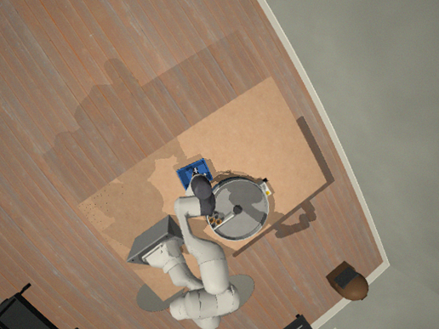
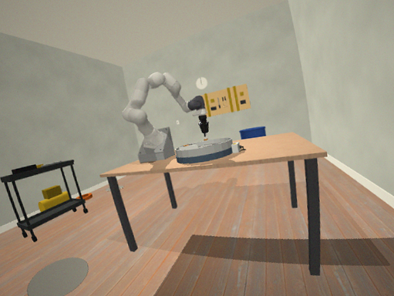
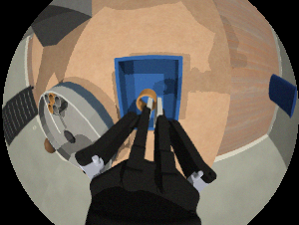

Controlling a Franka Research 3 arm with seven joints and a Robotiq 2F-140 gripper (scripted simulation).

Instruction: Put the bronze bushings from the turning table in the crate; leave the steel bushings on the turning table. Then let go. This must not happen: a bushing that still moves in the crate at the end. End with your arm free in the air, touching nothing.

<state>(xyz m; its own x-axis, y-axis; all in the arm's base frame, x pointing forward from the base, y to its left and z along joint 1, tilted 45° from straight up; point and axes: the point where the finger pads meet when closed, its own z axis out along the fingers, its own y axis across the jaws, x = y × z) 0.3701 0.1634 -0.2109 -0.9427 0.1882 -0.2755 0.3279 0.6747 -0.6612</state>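
Arm pose: the white arm [image 1: 213, 271] [image 2: 142, 92] rises from its grey mount, arches over at the top, and drops its forearm toward the crate; its wrist is bent so the tool faces down.
Gripper: the black gripper [image 1: 195, 172] [image 2: 205, 135] [image 3: 153, 103] hangs over the crate, fingers pointing down into its outline in the wrist view.
Finger state: drawn nearly together, pinching a bronze bushing by its wall.
Held bushing: the bronze bushing [image 2: 206, 140] [image 3: 140, 99] is at the fingertips, above the crate, its round opening visible from the wrist.
Crate: blue crate [image 1: 205, 167] [image 3: 120, 77], open-topped, on the wooden table [image 1: 240, 127] [image 2: 273, 148] [image 3: 100, 42]; the exterior view hides it.
Turning table: the round grey turning table [image 1: 248, 227] [image 2: 204, 151] [image 3: 102, 112] stands just beside the crate.
Remaining bushings: bronze bushings [image 1: 212, 221] [image 3: 50, 98] and steel bushings [image 1: 220, 217] [image 3: 62, 106] are clustered on the turning table, away from the crate; their exact number is too small to tell.
Mount: the grey mount [image 1: 149, 239] [image 2: 167, 143] is well apart from the crate.
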